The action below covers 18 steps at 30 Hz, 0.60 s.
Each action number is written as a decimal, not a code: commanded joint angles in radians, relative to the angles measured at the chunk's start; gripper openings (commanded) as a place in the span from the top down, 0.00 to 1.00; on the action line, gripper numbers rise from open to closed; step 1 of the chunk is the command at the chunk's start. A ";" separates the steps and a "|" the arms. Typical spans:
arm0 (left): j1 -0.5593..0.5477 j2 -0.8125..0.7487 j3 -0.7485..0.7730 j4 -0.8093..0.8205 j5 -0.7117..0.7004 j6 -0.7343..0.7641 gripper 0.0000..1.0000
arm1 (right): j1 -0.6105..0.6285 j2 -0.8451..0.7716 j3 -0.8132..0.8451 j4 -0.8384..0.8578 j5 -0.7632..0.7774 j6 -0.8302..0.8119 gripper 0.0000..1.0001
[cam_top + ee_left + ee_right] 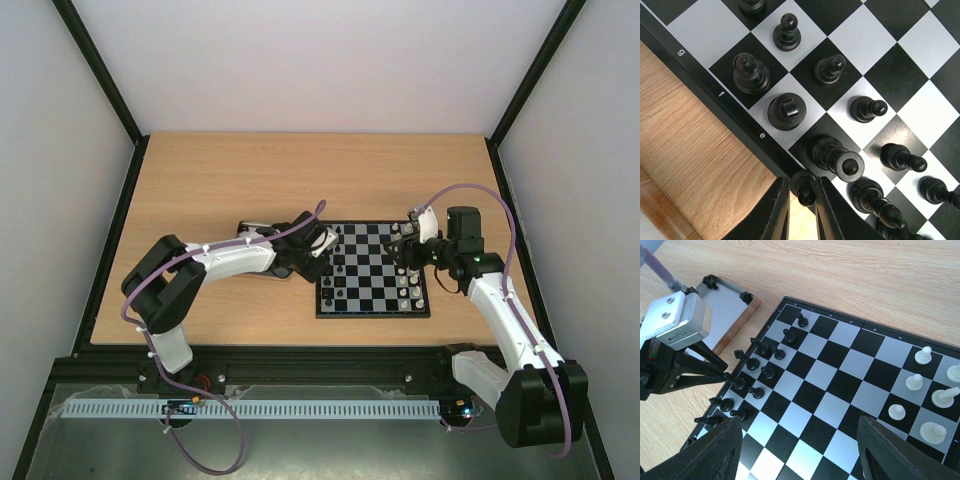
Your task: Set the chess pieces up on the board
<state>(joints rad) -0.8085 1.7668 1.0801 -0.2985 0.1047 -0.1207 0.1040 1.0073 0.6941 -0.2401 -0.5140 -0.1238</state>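
The chequered board (372, 270) lies in the middle of the table. Several black chess pieces (754, 363) stand along its left side, and several white pieces (915, 382) along its right. My left gripper (803, 200) is shut on a small black piece (803, 186) and holds it over the board's left border, next to a tall black piece (832, 155). It also shows in the top view (322, 243) and in the right wrist view (725, 376). My right gripper (800, 445) is open and empty above the board's right side; the top view shows it at the right edge (405, 247).
A wooden tray with a pale grey bottom lies just left of the board, under my left wrist. Bare wooden table (250, 175) surrounds the board. Black frame posts stand at the far corners.
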 commanded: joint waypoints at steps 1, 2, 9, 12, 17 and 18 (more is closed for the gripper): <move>-0.005 0.015 0.024 0.020 0.008 -0.001 0.83 | -0.004 -0.015 -0.014 0.004 -0.012 -0.010 0.36; -0.006 0.016 0.024 0.022 0.009 0.000 0.84 | -0.004 -0.015 -0.014 0.004 -0.012 -0.010 0.36; -0.006 0.023 0.022 0.030 0.014 -0.002 0.89 | -0.005 -0.017 -0.015 0.005 -0.010 -0.008 0.36; -0.007 0.024 0.021 0.032 0.013 -0.003 0.91 | -0.005 -0.018 -0.016 0.005 -0.009 -0.008 0.36; -0.009 0.034 0.024 0.033 0.015 -0.006 0.91 | -0.005 -0.021 -0.016 0.005 -0.008 -0.008 0.36; -0.009 0.035 0.025 0.033 0.014 -0.007 0.90 | -0.004 -0.021 -0.016 0.005 -0.008 -0.008 0.36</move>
<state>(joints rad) -0.8093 1.7771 1.0824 -0.2714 0.1139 -0.1219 0.1040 1.0050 0.6907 -0.2398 -0.5133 -0.1238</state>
